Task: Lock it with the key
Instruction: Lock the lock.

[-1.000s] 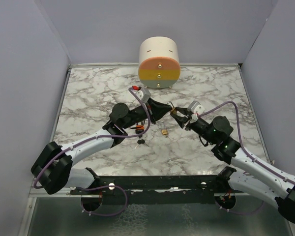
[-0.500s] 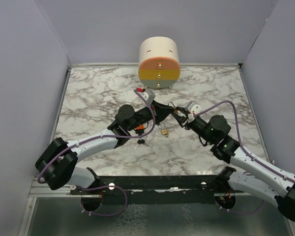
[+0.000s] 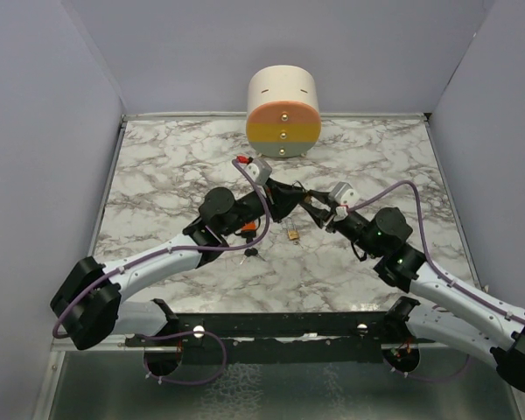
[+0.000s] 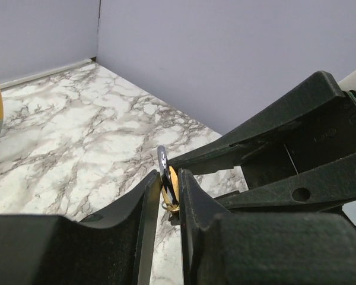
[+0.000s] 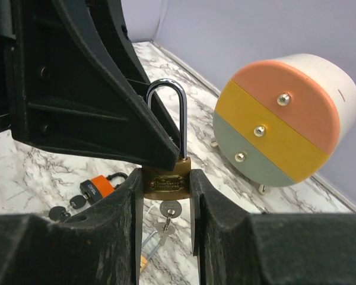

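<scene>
My right gripper (image 5: 164,178) is shut on the body of a brass padlock (image 5: 166,183) and holds it upright above the table. Its silver shackle (image 5: 181,119) points up, and a silver key (image 5: 169,209) hangs from the keyhole below. My left gripper (image 4: 169,178) is at the top of this padlock (image 4: 173,190), opening around the shackle (image 4: 161,165). One left finger (image 5: 107,113) hides the shackle's left leg. In the top view the two grippers, left (image 3: 290,198) and right (image 3: 315,204), meet tip to tip at mid-table.
A second brass padlock (image 3: 292,234) lies on the marble below the grippers. An orange padlock (image 5: 98,186) with black keys (image 5: 59,212) lies to its left. A round drawer unit with pink, yellow and grey fronts (image 3: 283,112) stands at the back wall.
My left gripper has stayed at the right gripper and has opened slightly around the padlock's shackle. The right gripper has edged slightly left with the padlock.
</scene>
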